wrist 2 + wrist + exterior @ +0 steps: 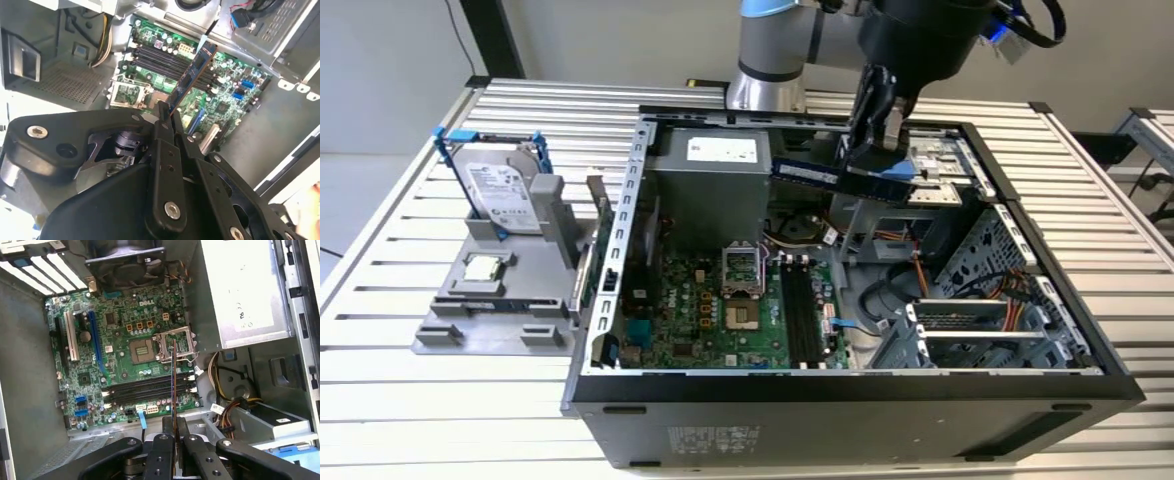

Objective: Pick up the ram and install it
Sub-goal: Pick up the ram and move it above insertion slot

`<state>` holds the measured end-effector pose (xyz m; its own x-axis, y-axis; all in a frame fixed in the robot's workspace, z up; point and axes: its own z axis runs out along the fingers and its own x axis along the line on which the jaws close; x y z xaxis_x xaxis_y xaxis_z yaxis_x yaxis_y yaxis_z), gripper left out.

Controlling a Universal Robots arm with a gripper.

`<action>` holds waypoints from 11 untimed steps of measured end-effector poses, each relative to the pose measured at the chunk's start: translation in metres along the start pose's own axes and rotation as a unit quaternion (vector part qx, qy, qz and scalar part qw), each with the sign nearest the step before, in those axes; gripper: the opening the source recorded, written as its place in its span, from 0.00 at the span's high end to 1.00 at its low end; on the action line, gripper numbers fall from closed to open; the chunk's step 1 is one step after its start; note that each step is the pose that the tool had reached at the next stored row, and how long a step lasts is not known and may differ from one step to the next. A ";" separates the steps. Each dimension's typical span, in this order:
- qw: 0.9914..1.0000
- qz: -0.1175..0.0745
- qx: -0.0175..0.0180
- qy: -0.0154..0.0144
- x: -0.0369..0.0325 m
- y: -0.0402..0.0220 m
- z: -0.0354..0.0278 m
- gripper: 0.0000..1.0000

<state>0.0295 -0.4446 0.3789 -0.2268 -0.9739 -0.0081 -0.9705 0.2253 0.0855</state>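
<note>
The ram [838,178] is a long dark stick with a bluish label. It hangs at a slight slant above the open computer case [854,385], over the back of the motherboard [720,320]. My gripper [874,150] is shut on it from above. In the second wrist view the ram [194,77] sticks out from between the black fingers [162,132] toward the board. In the first wrist view the ram [173,385] shows edge-on as a thin line crossing the black memory slots [147,390]. The memory slots [803,310] lie well below the stick.
A silver hard drive [500,190] in a blue frame and a small square processor chip [483,268] sit on a grey stand at the exterior view's left. Inside the case are the power supply [707,180], the open processor socket [740,290], loose cables [907,290] and drive cages [987,330].
</note>
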 end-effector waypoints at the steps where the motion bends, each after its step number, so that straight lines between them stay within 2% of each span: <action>1: 1.000 0.006 0.000 -0.001 0.0000 0.0000 0.0000 1.00; 5: 0.999 0.034 0.000 -0.003 0.0000 0.0000 0.0000 1.00; 11: 0.998 0.060 0.001 -0.005 0.0000 0.0000 0.0000 1.00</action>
<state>0.0295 -0.4446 0.3789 -0.3423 -0.9396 -0.0087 -0.9365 0.3404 0.0837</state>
